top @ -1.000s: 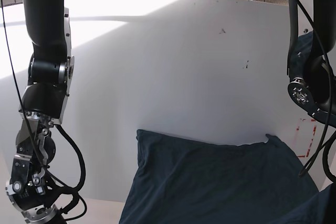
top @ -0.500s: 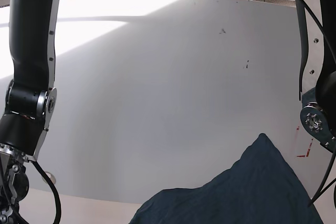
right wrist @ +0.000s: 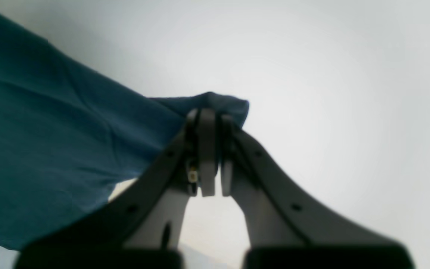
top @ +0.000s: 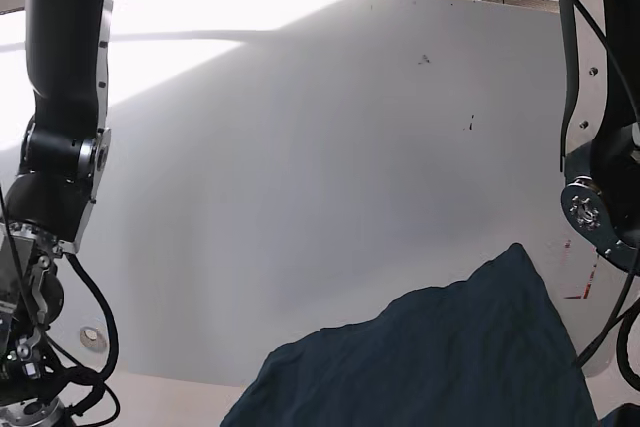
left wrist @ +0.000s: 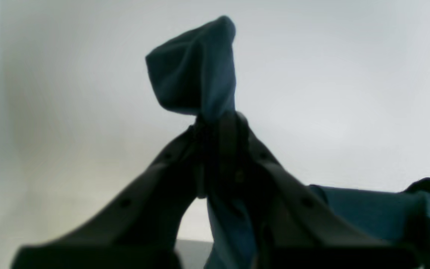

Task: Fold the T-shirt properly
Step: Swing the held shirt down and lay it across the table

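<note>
Both sets of fingers, left (left wrist: 215, 123) and right (right wrist: 209, 119), pinch the dark blue T-shirt (top: 450, 357) tight above the white worktop (top: 300, 167).

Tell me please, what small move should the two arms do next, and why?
Probably carry the T-shirt forward over the white table and lower it flat. Both the left gripper and the right gripper are shut on cloth, which hangs bunched at the near edge.

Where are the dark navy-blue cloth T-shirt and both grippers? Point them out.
dark navy-blue cloth T-shirt (top: 440, 357), base view, middle of the spread cloth.
left gripper (left wrist: 217, 125), left wrist view, closed fingertips pinching cloth.
right gripper (right wrist: 209, 119), right wrist view, closed fingertips on the cloth edge.
</note>
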`<state>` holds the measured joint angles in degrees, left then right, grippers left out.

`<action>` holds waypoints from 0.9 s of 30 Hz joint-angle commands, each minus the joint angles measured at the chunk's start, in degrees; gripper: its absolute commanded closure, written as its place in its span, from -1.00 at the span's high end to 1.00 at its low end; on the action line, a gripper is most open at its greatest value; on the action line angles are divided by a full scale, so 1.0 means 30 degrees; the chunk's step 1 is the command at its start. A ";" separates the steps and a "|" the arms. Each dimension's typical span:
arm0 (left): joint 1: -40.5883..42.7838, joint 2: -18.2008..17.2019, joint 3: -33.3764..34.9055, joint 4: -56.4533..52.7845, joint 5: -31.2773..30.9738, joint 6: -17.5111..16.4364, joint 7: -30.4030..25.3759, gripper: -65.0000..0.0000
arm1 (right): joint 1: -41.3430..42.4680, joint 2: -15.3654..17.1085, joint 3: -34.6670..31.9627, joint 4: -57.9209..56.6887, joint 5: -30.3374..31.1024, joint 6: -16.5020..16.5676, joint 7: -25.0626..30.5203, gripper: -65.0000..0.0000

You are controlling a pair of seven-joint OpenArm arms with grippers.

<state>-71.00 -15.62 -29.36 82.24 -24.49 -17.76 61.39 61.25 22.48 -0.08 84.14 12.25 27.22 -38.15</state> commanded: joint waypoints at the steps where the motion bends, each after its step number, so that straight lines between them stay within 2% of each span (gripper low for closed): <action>1: 0.0180 -0.0201 0.0015 0.0881 -0.0935 0.0073 -0.0432 -1.00 | -0.1180 0.0228 0.0362 0.1624 -0.0113 -0.0239 0.0190 -1.00; 9: 0.4869 -0.0172 -0.0073 0.3196 -0.1668 0.0073 0.0095 -1.00 | -0.7304 -0.0797 0.2648 0.4643 -0.0113 -0.0239 0.0131 -1.00; 18: 1.1140 -0.0142 -0.1889 0.6331 -0.3543 0.0073 0.1033 -1.00 | -1.3517 -0.2145 0.5344 0.7163 -0.0113 -0.0180 0.0278 -1.00; 22: 1.3689 -0.0142 -0.2534 0.7240 -0.4305 0.0044 0.1091 -1.00 | -1.5451 -0.2761 0.6253 0.7778 -0.0113 0.0523 0.0278 -1.00; 27: 1.7440 -0.0142 -0.3120 0.8148 -0.6093 0.0044 0.1091 -1.00 | -1.7619 -0.4167 0.7659 0.8364 -0.0230 0.1314 0.0278 -1.00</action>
<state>-20.64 -14.92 -38.28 105.16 -40.38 -17.76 66.28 9.63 11.16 21.43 107.55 11.94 31.09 -38.81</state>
